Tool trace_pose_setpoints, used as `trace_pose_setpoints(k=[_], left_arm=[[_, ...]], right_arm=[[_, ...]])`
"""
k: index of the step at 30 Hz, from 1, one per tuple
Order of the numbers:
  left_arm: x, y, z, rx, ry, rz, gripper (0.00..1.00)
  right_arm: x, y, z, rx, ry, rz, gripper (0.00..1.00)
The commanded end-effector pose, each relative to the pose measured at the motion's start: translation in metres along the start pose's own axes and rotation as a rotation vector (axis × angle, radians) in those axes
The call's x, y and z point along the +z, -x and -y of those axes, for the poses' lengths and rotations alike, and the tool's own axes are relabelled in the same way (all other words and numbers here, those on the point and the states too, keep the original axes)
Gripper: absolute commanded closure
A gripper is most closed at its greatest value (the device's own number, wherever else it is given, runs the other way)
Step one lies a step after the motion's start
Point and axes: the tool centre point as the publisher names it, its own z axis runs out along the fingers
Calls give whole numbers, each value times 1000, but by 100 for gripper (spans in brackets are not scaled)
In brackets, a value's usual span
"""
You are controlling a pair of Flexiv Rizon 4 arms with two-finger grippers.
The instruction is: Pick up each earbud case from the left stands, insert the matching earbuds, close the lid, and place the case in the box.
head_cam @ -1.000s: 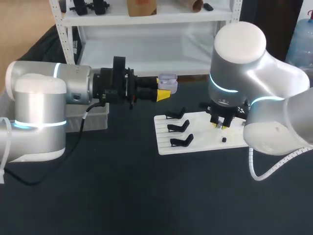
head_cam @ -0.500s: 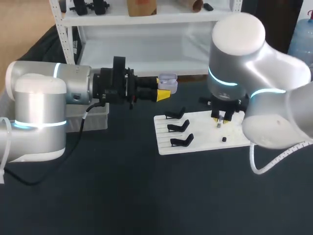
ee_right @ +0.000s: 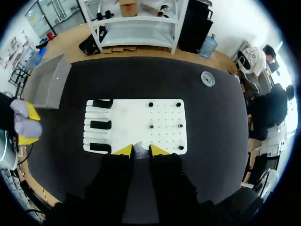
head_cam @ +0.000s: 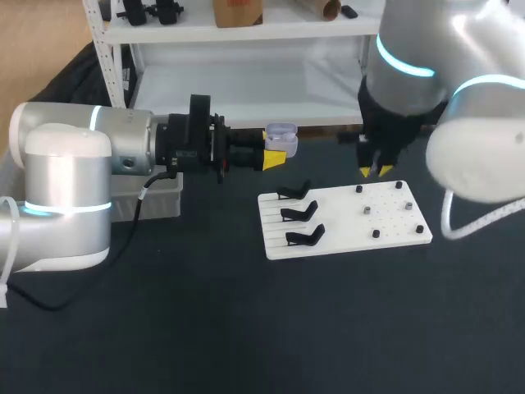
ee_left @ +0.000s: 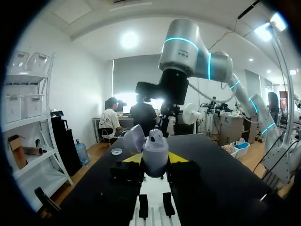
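The box (head_cam: 160,195) sits at the left side of the table (head_cam: 205,328), partly behind the left arm (head_cam: 82,156). That arm reaches level across toward the middle. The left gripper (head_cam: 275,156) is clamped on the case (head_cam: 281,131), holding it in the air above the table, up and left of the board (head_cam: 344,238). In the left wrist view the case (ee_left: 155,151) stands between the two yellow fingers (ee_left: 133,158), pressed from both sides, with its lid (ee_left: 133,139) swung open to one side.

The board lies flat near the table's middle. Three black stands (head_cam: 299,212) sit in a column along its left edge, and all three are bare. Small pegs (head_cam: 376,234) dot the right part of the board, some black and some grey.

The right arm (head_cam: 418,66) comes in from the right. The right gripper (head_cam: 376,171) hangs above the board's far edge, clear of the surface. In the right wrist view its fingers (ee_right: 123,150) stand close together and pinch a small pale earbud (ee_right: 139,149) between the tips, with the board (ee_right: 136,117) directly below. A clear disc (ee_right: 206,78) lies on the table well beyond the board's far right corner.
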Motion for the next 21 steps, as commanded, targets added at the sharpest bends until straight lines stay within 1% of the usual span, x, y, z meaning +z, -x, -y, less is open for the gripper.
trace_pose_setpoints(k=[1, 3, 10, 15, 21], left_arm=[[0, 0, 0, 1, 0, 2, 100], [0, 0, 0, 1, 0, 2, 100], [0, 0, 0, 1, 0, 2, 100], [0, 0, 0, 1, 0, 2, 100], [0, 0, 0, 1, 0, 2, 100]], right_arm=[[-52, -5, -7, -47, 37, 19, 100], [-64, -3, -17, -78, 59, 40, 100], [-95, -3, -55, -185, 127, 53, 100], [-104, -1, -75, -247, 152, 58, 100], [-104, 2, -101, -302, 178, 65, 100]])
